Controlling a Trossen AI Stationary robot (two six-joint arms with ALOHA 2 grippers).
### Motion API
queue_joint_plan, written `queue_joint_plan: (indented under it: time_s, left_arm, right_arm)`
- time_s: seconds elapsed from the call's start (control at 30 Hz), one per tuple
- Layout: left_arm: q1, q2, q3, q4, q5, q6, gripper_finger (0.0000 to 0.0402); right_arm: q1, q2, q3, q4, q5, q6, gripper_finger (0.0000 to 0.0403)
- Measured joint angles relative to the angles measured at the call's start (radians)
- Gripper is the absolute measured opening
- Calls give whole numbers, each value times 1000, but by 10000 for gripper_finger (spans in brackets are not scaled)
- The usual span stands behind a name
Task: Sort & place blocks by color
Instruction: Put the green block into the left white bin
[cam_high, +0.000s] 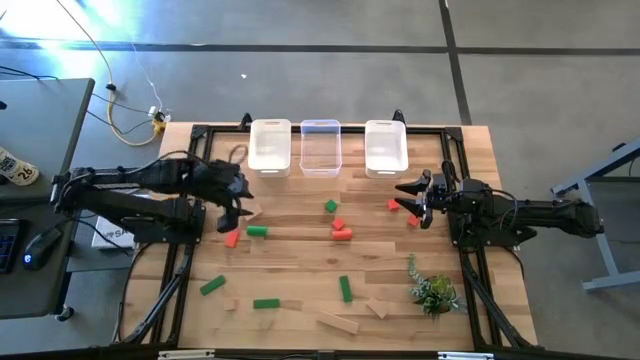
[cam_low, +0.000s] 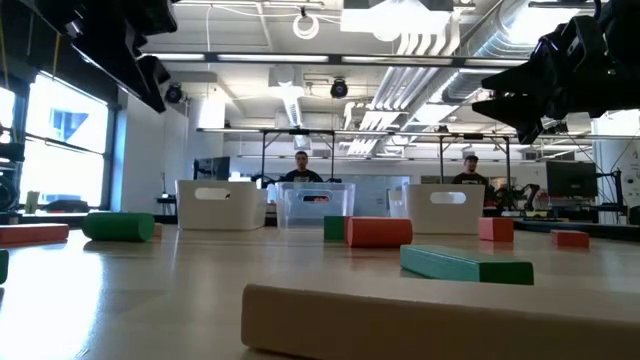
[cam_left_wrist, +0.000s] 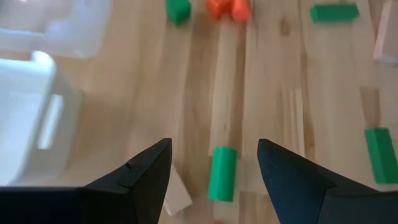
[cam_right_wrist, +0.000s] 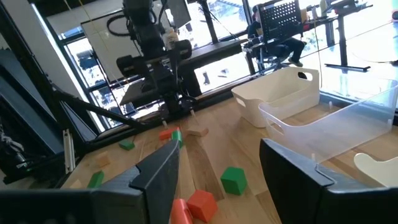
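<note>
Both grippers are spread and empty, looks like the left gripper (cam_left_wrist: 214, 165) is lining up on the short green block (cam_left_wrist: 221, 173) just below it; next it drops and pinches.

Green, red and tan blocks (cam_high: 257, 231) on pale wood table (cam_high: 300, 270)

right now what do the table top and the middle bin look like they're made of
Table top: seemingly wood, pale planks with visible grain and seams, light sheen. Middle bin: likely clear plastic, since the table shows through its walls; the bins beside it look milky white.
</note>
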Motion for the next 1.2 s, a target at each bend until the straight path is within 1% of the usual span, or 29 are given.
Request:
queue_joint_plan:
  time_s: [0.23,0.5,0.6,0.83,1.2]
  left_arm:
    - [-93,145,0,22,-88,-13,227]
    - [-173,335,0,21,-92,4,227]
    - [-194,400,-1,31,-110,5,227]
    - [-217,505,-1,90,-129,5,227]
    - [-221,616,-1,98,-140,4,227]
  right_arm:
    - [0,0,0,-6,0,0,210]
    - [0,0,0,-6,0,0,210]
    - [0,0,0,-6,0,0,210]
    - [0,0,0,-6,0,0,210]
    - [0,0,0,-25,0,0,210]
